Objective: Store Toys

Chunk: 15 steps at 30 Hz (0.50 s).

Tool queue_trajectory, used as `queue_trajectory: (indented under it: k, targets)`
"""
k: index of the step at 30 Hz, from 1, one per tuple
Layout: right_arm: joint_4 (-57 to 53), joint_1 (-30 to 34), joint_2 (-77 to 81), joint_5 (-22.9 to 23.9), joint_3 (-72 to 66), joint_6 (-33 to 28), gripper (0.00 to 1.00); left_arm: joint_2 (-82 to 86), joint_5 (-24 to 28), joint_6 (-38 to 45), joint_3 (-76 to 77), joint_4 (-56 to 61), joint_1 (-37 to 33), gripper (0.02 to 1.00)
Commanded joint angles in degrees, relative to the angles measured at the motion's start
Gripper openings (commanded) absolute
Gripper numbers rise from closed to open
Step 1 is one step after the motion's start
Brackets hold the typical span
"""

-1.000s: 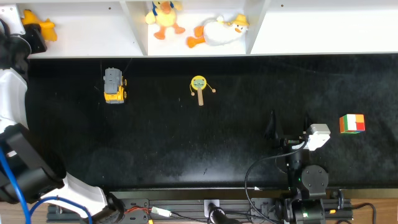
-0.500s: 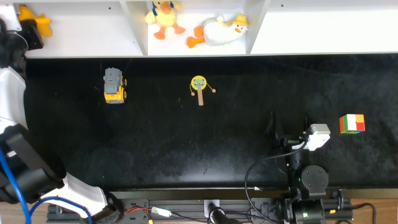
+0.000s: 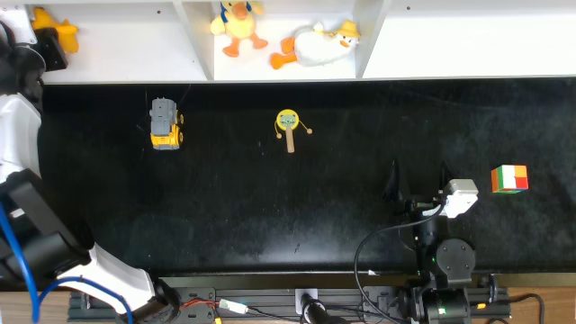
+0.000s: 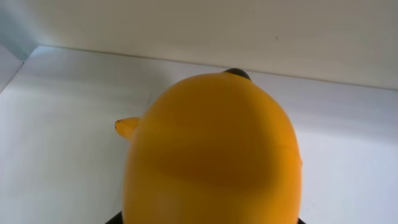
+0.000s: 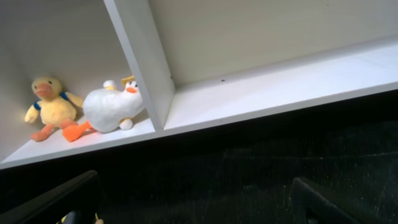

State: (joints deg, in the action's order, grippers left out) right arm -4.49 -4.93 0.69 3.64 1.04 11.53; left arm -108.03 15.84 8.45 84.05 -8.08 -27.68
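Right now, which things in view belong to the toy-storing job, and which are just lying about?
Job: yellow toy, toy truck, rattle, colour cube, shelf; duck and goose already stored.
Lying about: blue cable by the left arm's base.

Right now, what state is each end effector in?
Left end effector: closed on the yellow toy.
Right end effector: open, holding nothing.

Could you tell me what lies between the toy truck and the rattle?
Nothing: in the top view, bare black table separates the toy truck and the rattle.
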Motion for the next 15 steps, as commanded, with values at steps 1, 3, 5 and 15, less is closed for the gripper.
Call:
queue_trajectory:
  k: [1, 3, 5, 15]
  targets:
    - [0.3, -0.3, -0.4, 0.5, -0.8, -0.4, 0.996, -1.8, 0.5, -1.0, 1.9, -0.3, 1.2, 0.286]
    - [0.3, -0.3, -0.4, 0.5, -0.8, -0.4, 0.996, -2.0, 0.5, -1.0, 1.9, -0.6, 1.2, 0.345]
    - [0.3, -0.3, -0.4, 0.5, -0.8, -0.4, 0.996, -2.0, 0.4, -1.0, 1.9, -1.0, 1.2, 0.395]
    - [0.3, -0.3, -0.4, 0.5, -0.8, -0.4, 0.993, -1.9, -1.0, -1.0, 1.9, -1.6, 1.2, 0.739]
